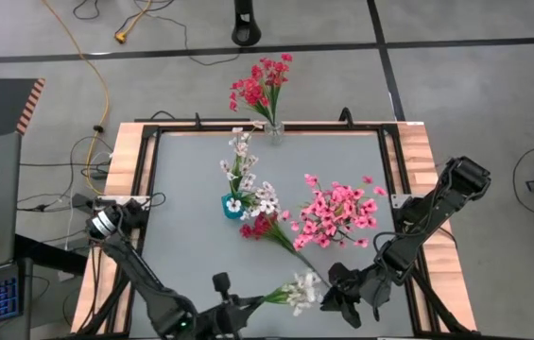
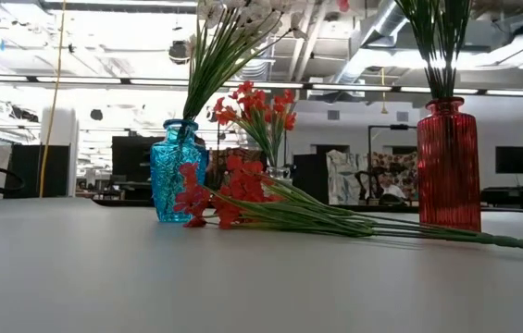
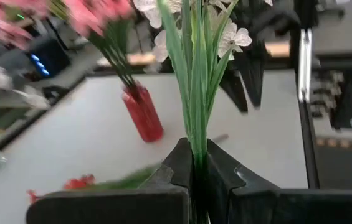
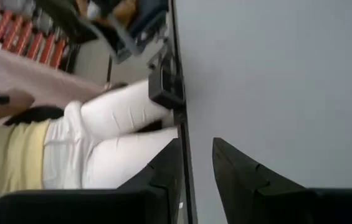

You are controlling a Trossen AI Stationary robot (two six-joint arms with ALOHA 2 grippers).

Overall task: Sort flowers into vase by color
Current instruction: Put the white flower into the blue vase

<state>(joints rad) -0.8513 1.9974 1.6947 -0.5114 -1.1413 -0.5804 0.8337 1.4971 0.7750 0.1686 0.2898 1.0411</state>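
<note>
Over the tabletop (image 1: 191,217) we saw our left tool (image 3: 199,177) clamped on a white sprig (image 3: 194,68), blossoms cropped; the right tool (image 4: 194,165) stood slightly parted, empty.

I'm seeing a grey table (image 1: 191,217) edged in pale wood. A blue vase (image 2: 176,172) is holding white flowers (image 1: 240,161) on green stems, a red vase (image 2: 447,165) is carrying pink flowers (image 1: 340,212), and a clear vase (image 1: 274,131) is showing red flowers (image 1: 261,83). A red sprig (image 2: 219,196) is lying on the grey top. My black left gripper (image 3: 199,180) is gripping a white sprig (image 3: 197,74) with green leaves. Beyond the black right gripper (image 4: 195,171), a person (image 4: 70,146) is wearing white trousers and a yellow top.
</note>
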